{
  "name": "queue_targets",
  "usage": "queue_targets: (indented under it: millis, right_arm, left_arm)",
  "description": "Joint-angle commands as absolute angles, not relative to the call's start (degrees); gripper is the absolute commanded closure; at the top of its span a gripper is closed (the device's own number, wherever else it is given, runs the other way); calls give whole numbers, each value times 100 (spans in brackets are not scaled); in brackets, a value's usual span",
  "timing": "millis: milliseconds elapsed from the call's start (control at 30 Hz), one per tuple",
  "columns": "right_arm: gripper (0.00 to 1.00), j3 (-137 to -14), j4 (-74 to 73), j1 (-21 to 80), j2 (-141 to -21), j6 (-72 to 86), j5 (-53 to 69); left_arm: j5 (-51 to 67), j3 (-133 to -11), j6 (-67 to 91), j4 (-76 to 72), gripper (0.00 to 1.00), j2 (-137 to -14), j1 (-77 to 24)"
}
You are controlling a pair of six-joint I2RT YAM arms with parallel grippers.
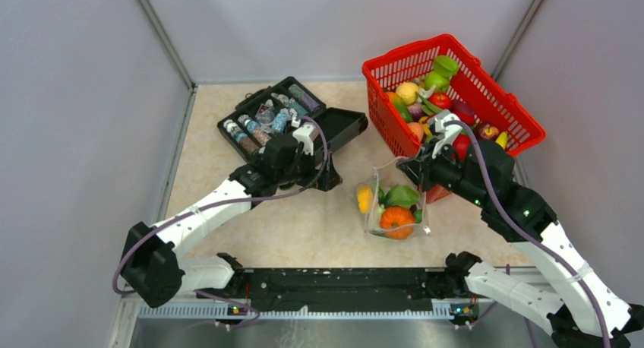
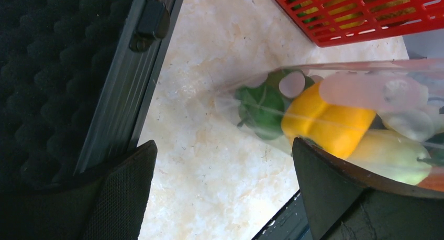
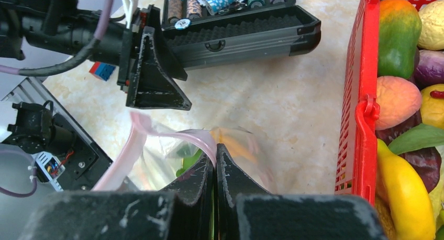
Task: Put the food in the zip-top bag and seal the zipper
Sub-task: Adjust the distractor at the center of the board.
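No text, brand or no. was legible in any view. Patterned labels on the poker chips in the black case (image 1: 345, 125) were too small & blurred to read, top cam or right wrist cam.

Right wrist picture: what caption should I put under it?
The right tool pinches the pink zipper of the zip-top bag, near the red basket.

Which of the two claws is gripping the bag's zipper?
The right claw, shut on the pinkish zipper; the left claw hangs open beside the black case, holding nothing.
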State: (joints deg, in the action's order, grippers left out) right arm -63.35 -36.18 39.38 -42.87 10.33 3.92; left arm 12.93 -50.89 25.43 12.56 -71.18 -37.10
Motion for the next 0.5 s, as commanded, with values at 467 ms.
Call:
queue_targets:
  millis: [467]
  right_arm:
    - [100, -6398, -2584, 3995, -4639, 778, 715]
  left_arm:
    - [1283, -4482, 2357, 1319, 1, -6955, -2578]
